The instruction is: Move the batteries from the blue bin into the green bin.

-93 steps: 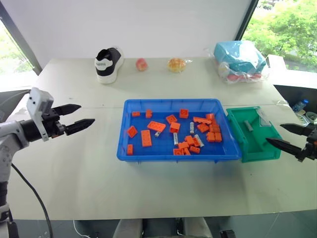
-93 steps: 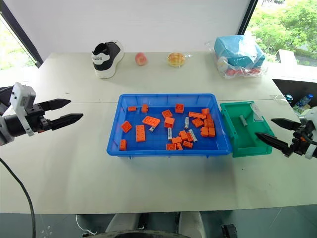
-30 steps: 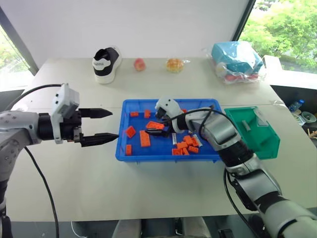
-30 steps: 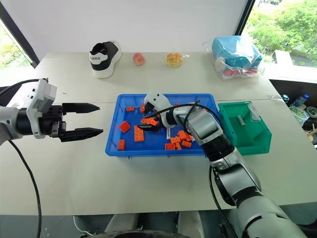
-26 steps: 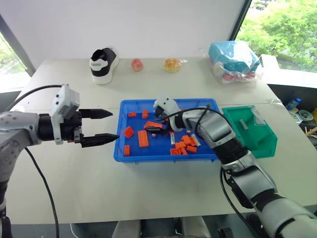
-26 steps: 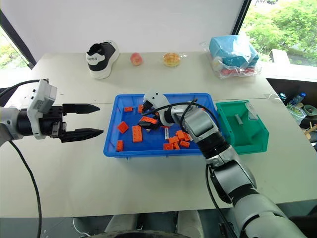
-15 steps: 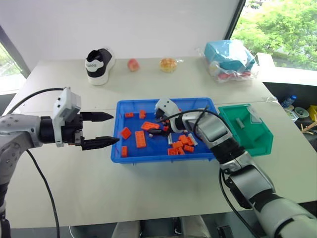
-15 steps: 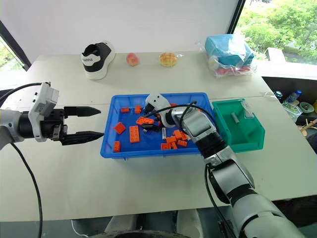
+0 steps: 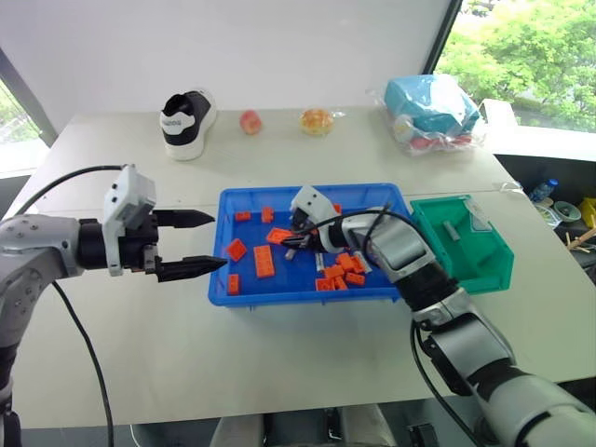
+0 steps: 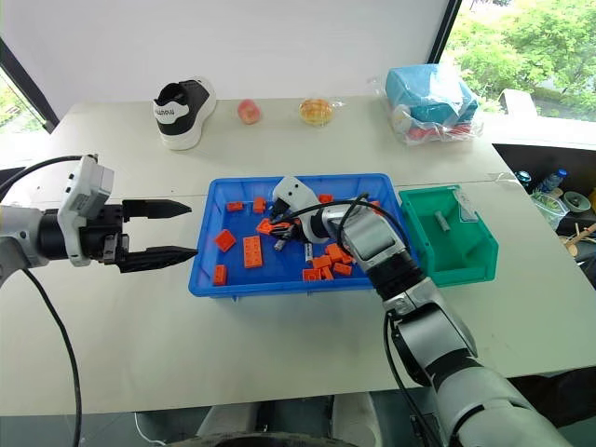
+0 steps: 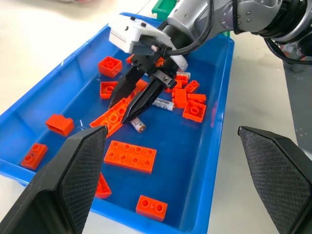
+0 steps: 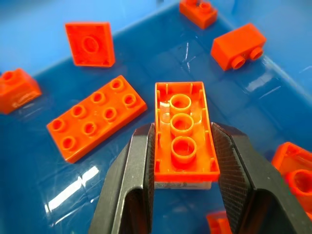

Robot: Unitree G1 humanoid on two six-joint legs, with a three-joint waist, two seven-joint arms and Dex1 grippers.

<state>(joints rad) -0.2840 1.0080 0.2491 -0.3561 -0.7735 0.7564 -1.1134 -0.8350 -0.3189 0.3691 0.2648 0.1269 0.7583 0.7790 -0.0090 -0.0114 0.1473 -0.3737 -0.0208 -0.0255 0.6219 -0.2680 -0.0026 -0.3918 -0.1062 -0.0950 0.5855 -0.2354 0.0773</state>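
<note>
Spanning the room before a white wall and windows, the pale table (image 9: 140,354) carries the blue bin (image 9: 223,284) beside the green bin (image 9: 484,270). Batteries (image 11: 137,125) lie in blue; the right tool (image 12: 183,183) pinches a brick (image 12: 183,129); the left tool (image 9: 200,242) is spread wide.

A black and white shoe (image 9: 184,122) stood near the far edge of the table (image 9: 279,372), toward its left corner. Along the same far edge lay a small pink fruit (image 9: 250,121) and, just beside it, a round yellowish thing in clear wrap (image 9: 317,121), while a light blue package in a clear plastic bag (image 9: 433,112) sat near the far right corner. Many orange toy bricks (image 12: 96,117) were scattered in a loose group near the middle of the table, one long brick (image 12: 184,131) lying with its hollow underside up.
</note>
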